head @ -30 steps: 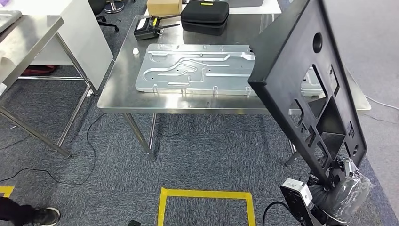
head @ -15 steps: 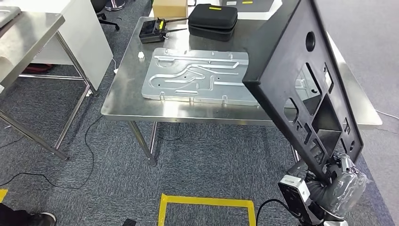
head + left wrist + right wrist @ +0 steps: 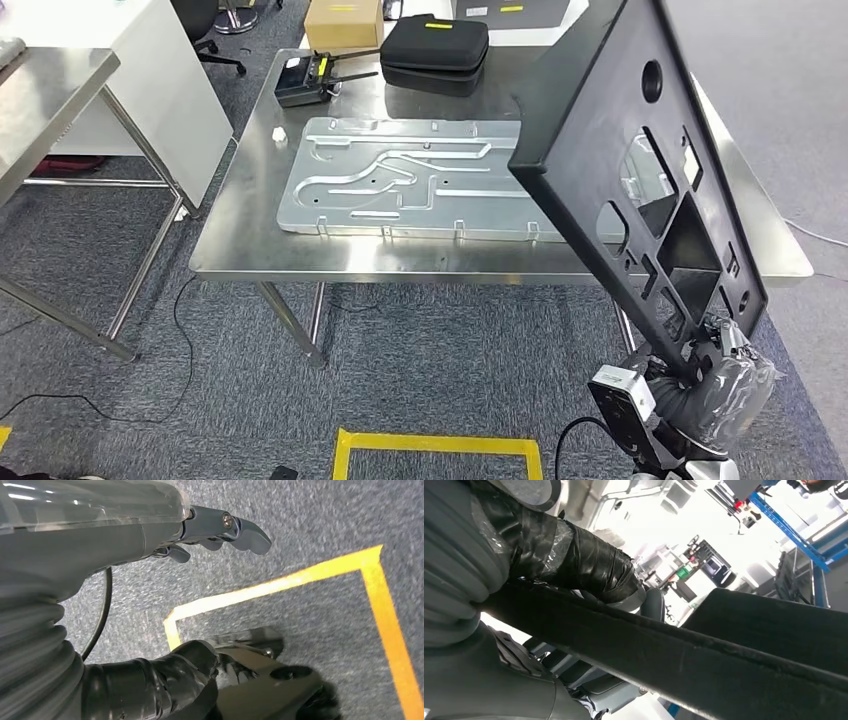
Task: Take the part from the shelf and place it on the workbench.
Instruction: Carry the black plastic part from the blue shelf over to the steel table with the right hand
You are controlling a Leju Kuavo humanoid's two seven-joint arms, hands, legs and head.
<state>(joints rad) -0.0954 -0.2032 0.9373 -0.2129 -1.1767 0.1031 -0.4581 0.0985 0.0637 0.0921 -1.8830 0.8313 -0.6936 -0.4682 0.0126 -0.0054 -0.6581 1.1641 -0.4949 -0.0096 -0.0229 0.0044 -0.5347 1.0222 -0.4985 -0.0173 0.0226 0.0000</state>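
Note:
The part is a large black plastic panel (image 3: 640,170) with several cut-outs, held upright and tilted over the right end of the steel workbench (image 3: 240,235). My right hand (image 3: 725,385) grips its lower corner at the bottom right of the head view. In the right wrist view the panel's black edge (image 3: 704,655) runs under the taped thumb (image 3: 579,560). My left hand (image 3: 215,530) hangs over the carpet, its fingers loosely curled and holding nothing.
A pressed metal plate (image 3: 400,180) lies across the middle of the workbench. At its far edge sit a black case (image 3: 435,50), a cardboard box (image 3: 343,20) and a black radio unit (image 3: 305,80). Another steel table (image 3: 50,90) stands left. Yellow floor tape (image 3: 435,445) marks the carpet.
The camera has moved closer to the workbench and slightly right, so the table looks larger and shifted left. The panel stays in my right hand, held the same way.

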